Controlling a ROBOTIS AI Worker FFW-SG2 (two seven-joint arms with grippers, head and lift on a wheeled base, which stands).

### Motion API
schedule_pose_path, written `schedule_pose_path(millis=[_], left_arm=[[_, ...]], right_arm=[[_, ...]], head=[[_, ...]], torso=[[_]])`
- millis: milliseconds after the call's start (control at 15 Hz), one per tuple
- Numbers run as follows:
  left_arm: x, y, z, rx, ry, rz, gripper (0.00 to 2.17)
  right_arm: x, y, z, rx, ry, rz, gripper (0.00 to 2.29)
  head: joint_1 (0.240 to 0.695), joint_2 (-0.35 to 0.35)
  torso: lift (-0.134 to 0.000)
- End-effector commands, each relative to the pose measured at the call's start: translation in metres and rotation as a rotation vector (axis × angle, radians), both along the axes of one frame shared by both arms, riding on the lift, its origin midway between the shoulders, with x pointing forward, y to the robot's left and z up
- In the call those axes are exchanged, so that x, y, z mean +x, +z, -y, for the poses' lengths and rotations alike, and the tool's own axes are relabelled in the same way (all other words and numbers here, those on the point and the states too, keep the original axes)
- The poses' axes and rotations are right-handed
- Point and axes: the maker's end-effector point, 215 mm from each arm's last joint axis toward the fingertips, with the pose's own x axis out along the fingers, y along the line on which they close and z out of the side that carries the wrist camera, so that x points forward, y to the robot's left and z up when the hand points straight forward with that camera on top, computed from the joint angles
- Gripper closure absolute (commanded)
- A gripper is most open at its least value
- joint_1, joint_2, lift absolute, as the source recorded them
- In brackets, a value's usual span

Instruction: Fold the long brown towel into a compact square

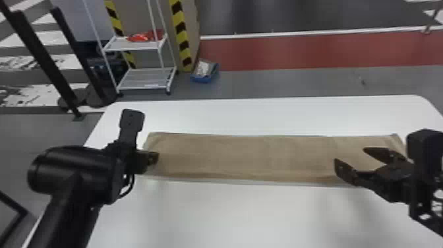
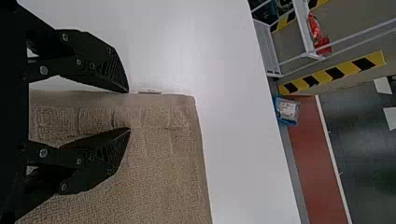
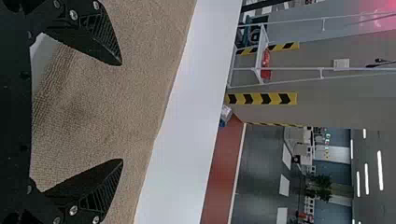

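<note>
The brown towel (image 1: 250, 158) lies flat as a long strip across the white table. At its left end is my left gripper (image 1: 153, 158); in the left wrist view the same gripper (image 2: 130, 111) is open, one finger over the towel's end (image 2: 154, 140) and the other at its edge. Above the right part of the towel my right gripper (image 1: 351, 158) stands wide open. In the right wrist view that gripper (image 3: 122, 112) has towel cloth (image 3: 93, 107) in view between and beyond its spread fingers, with nothing held.
The white table (image 1: 230, 214) extends in front of and behind the towel. Past its far edge stand a white shelf rack (image 1: 145, 79) and a small blue box (image 1: 205, 71) on the floor.
</note>
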Motion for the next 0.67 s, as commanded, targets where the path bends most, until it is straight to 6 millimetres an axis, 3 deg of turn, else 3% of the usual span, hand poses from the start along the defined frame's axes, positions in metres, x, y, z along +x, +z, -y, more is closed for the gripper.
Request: schedule_pose_path(millis=[0,67,133,267,600], left_arm=[[0.000,-0.003,0.002,-0.012,-0.006,-0.008,1.02],[0.002,-0.002,0.005,-0.022,-0.009,-0.004,1.31],[0.002,-0.002,0.005,-0.026,-0.007,-0.003,1.38],[0.002,0.003,0.012,-0.050,-0.016,0.007,1.38],[0.005,0.037,0.032,-0.088,-0.048,0.064,1.38]], right_arm=[[0.001,0.000,0.004,-0.003,-0.001,0.006,0.18],[0.001,-0.001,0.004,-0.001,-0.002,0.005,0.18],[0.001,-0.001,0.005,-0.003,-0.001,0.006,0.18],[0.002,-0.004,0.005,-0.003,-0.002,0.002,0.18],[0.006,0.001,-0.009,0.001,0.019,0.024,0.18]], head=[[0.695,0.126],[0.695,0.124],[0.695,0.121],[0.695,0.116],[0.695,0.102]], torso=[[-0.123],[-0.123],[-0.123],[-0.123],[-0.123]])
